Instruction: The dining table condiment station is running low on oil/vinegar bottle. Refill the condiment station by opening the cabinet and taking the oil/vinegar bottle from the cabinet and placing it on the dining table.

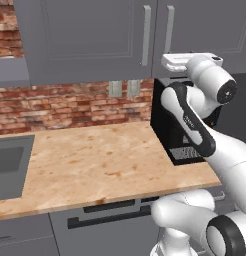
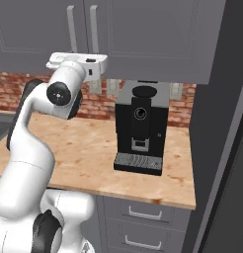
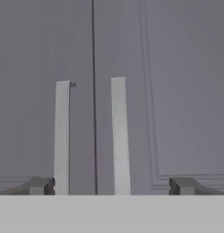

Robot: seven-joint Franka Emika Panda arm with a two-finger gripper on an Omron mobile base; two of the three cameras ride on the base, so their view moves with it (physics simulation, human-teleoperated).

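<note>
Cabinet (image 3: 145,91) doors closed, hiding contents; gripper (image 3: 111,185) spread wide, empty, facing both handles (image 3: 119,136)

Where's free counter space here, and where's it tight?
The worktop is bare wood from the sink on the left across to the coffee machine; that is the widest patch. A narrower strip runs in front of the machine's drip tray to the counter edge. Tight spots: the right end, between machine and tall dark panel.

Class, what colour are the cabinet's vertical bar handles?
Silver, on the grey cabinet; the handles show best in the hand view.
</note>
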